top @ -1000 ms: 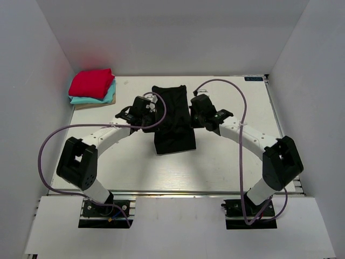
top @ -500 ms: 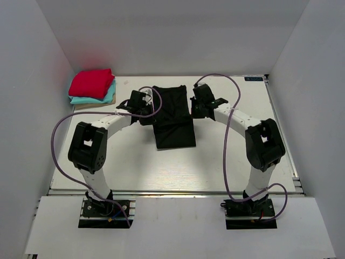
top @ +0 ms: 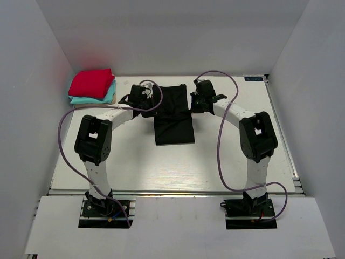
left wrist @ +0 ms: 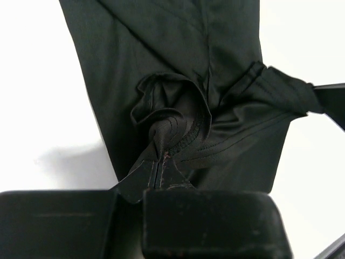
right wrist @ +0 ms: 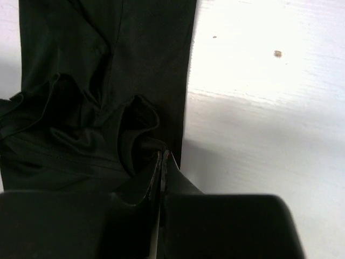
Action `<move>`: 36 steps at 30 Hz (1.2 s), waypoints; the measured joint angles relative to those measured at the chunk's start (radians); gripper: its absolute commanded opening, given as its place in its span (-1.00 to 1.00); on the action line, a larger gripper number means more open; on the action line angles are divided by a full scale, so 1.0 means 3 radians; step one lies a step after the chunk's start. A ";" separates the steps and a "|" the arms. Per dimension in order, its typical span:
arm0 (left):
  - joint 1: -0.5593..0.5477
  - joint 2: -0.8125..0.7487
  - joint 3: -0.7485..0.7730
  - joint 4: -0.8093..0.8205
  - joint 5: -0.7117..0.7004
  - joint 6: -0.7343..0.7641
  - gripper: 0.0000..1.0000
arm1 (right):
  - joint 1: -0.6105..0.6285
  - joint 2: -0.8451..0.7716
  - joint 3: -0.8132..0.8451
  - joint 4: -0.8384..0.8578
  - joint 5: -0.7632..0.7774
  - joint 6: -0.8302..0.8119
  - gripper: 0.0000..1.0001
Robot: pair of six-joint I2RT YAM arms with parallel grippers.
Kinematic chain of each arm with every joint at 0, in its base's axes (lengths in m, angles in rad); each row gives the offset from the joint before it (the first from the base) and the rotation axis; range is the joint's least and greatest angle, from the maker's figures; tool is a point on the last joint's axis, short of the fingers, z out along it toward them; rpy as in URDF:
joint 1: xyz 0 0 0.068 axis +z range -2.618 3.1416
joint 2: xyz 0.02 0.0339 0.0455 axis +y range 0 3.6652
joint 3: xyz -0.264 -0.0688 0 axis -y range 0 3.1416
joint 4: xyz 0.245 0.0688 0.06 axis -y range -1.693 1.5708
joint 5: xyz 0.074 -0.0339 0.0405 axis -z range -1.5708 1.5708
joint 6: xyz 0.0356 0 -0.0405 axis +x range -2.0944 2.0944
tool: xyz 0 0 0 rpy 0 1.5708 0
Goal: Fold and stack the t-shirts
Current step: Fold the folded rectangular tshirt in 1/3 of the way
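- At the far left corner of the table, the tan t-shirt shows only as a thin edge under the teal t-shirt. The red t-shirt lies on top of the stack.
- Seen from above, both wrist housings cover the fingertips and the nearby edges of the black t-shirt. Both wrist views cut the garment off at the frame.
- Left gripper: fingers pressed together, pinching a bunched fold of the black cloth.
- Right gripper: fingers pressed together, pinching a crumpled fold at the shirt's right edge, with bare table just beside it.
- Surface: white tabletop, enclosed by plain white walls on three sides. The black t-shirt lies as a long strip at the centre-far area, between the two grippers and well apart from the stack.
- Change from half a second earlier: both grippers sit farther from the bases, and the shirt's near hem lies farther up the table. The stack is unmoved.
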 measured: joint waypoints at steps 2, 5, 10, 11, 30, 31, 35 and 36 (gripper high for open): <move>0.0023 0.0088 0.0088 0.0008 0.0003 0.0001 -0.99 | -0.0017 0.0114 0.0089 0.0010 -0.0064 -0.0022 -1.00; 0.0070 0.0209 0.0163 0.0036 -0.0009 -0.0027 0.96 | -0.0053 0.0342 0.0289 0.0028 -0.0141 -0.0032 -0.73; 0.0203 0.0463 0.0409 0.0099 -0.0020 -0.0155 0.98 | -0.0156 0.0636 0.0581 0.0098 -0.0282 -0.0022 0.36; 0.0242 0.0510 0.0500 0.0102 -0.0025 -0.0172 0.98 | -0.0183 0.0642 0.0598 0.0118 -0.0310 -0.0027 0.43; 0.0308 -0.1274 -0.1204 0.0178 0.0263 -0.0076 0.98 | 0.0154 -0.0318 -0.0272 0.0266 -0.1488 -0.0411 0.81; 0.0306 -0.1376 -0.1291 0.0173 0.0253 -0.0076 0.98 | 0.0202 -0.0289 -0.0271 0.0266 -0.1512 -0.0415 0.81; 0.0314 -0.1826 -0.1663 0.0062 0.0148 -0.0084 0.98 | 0.0308 -0.0093 -0.0270 0.0285 -0.1502 -0.0423 0.81; 0.0314 -0.1940 -0.1754 0.0025 0.0108 -0.0092 0.98 | 0.0314 -0.0032 -0.0270 0.0284 -0.1476 -0.0422 0.81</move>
